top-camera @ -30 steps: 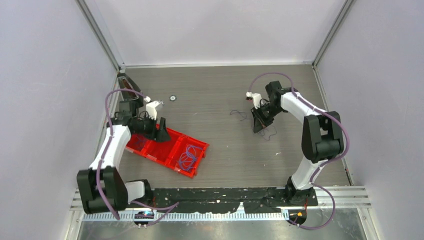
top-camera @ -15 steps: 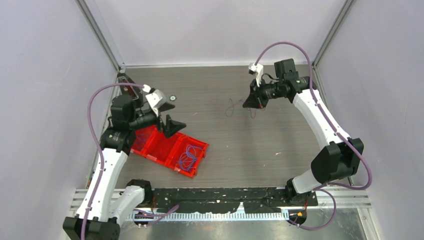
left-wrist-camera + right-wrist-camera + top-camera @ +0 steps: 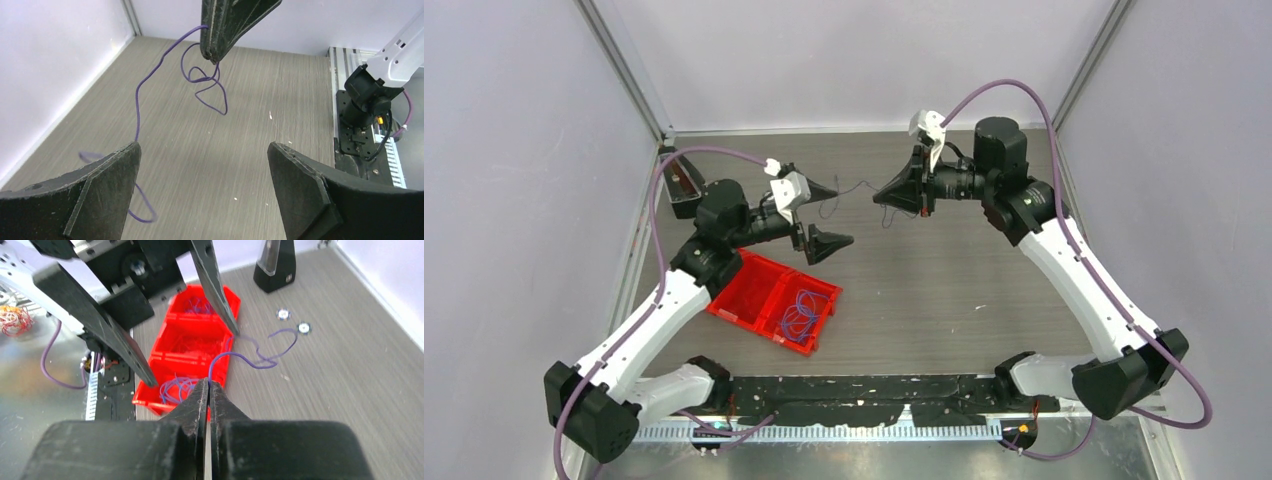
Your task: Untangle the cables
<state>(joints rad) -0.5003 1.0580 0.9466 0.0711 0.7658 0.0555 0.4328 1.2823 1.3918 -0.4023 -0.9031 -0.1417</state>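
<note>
Purple cable [image 3: 137, 112] hangs pinched in the clenched right gripper [image 3: 880, 198], while the left gripper [image 3: 844, 213] stands released.

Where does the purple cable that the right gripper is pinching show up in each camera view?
Top external: purple cable at upper centre, a thin strand.
Left wrist: purple cable looping down from top centre.
Right wrist: purple cable curling rightward from centre.
Shared landmark: the shut right gripper pinching it, seen in all three.
</note>
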